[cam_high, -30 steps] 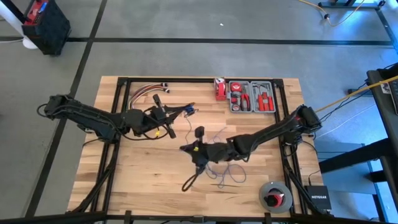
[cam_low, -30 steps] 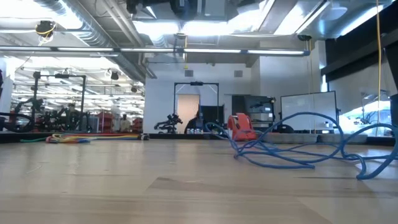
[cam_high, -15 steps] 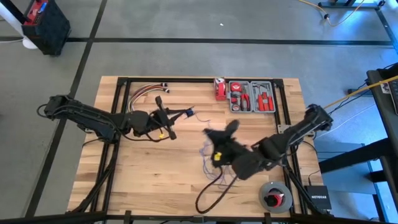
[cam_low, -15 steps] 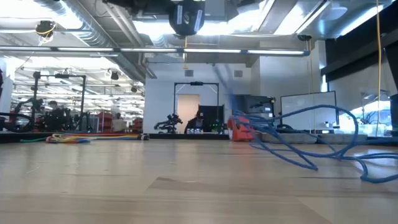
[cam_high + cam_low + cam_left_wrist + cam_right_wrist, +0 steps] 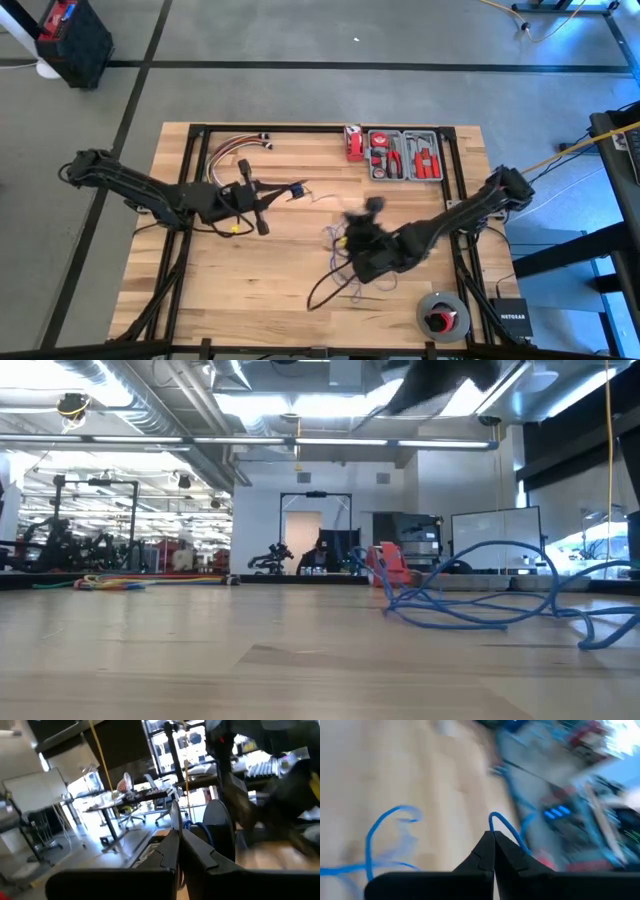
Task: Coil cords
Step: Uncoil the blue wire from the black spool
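Left arm reaches in from the table's left side; my left gripper [image 5: 262, 205] sits over the left-centre of the pale wooden slatted table [image 5: 200, 290], fingers [image 5: 167, 852] pressed together in the left wrist view. Whether anything is nipped between them I cannot tell. Near the far edge, beyond that gripper, lies the thick bundle of red, yellow and white wires [image 5: 232, 147].

Bare wood in front of the left gripper, down to the near edge: open room there.

Centre-right: the thin blue-violet cord [image 5: 345, 280] lies in loose loops on the wood, well inside the near and right edges. From the low view it [image 5: 480, 595] rises in arcs off the surface at right.

My right gripper [image 5: 352, 232] is over that tangle, blurred from above. Right wrist view shows the fingers [image 5: 487, 855] closed to a point with a loop of the cord [image 5: 502, 825] pinched at the tips.

Far edge, right of centre: grey tray of red-handled tools [image 5: 404, 155], a small red object [image 5: 353, 143] just beside it. Near right corner: grey round spool with a red centre [image 5: 442, 316], close to the table's edge.
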You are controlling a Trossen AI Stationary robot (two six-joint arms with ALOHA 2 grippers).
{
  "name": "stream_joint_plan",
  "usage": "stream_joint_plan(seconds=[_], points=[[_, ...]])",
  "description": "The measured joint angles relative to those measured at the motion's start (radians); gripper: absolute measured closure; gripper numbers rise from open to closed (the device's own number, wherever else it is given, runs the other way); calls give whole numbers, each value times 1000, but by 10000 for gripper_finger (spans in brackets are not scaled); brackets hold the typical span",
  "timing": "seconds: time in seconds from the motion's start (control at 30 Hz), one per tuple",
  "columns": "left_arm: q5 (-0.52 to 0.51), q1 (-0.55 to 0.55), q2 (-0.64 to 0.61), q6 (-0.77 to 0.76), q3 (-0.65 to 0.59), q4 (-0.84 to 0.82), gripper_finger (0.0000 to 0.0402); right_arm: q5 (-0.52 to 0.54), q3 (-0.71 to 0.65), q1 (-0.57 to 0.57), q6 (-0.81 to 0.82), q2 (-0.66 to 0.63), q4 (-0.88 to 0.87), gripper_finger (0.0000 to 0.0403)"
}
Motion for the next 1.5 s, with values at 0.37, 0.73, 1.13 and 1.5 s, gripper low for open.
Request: stream_joint_plan(seconds=[0.37,0.73,1.13,1.5], points=[[-3,87,48,-100,0,20,396,-415,28,-9,-708,181,791,402],[-6,151,65,-26,0,-201,396,27,353,110,-956,102,563,402],[-9,147,52,20,0,-437,396,253,378,131,-242,-47,-237,402],[-9,111,-126,-131,0,-635,396,135,22,71,612,-46,-733,402]])
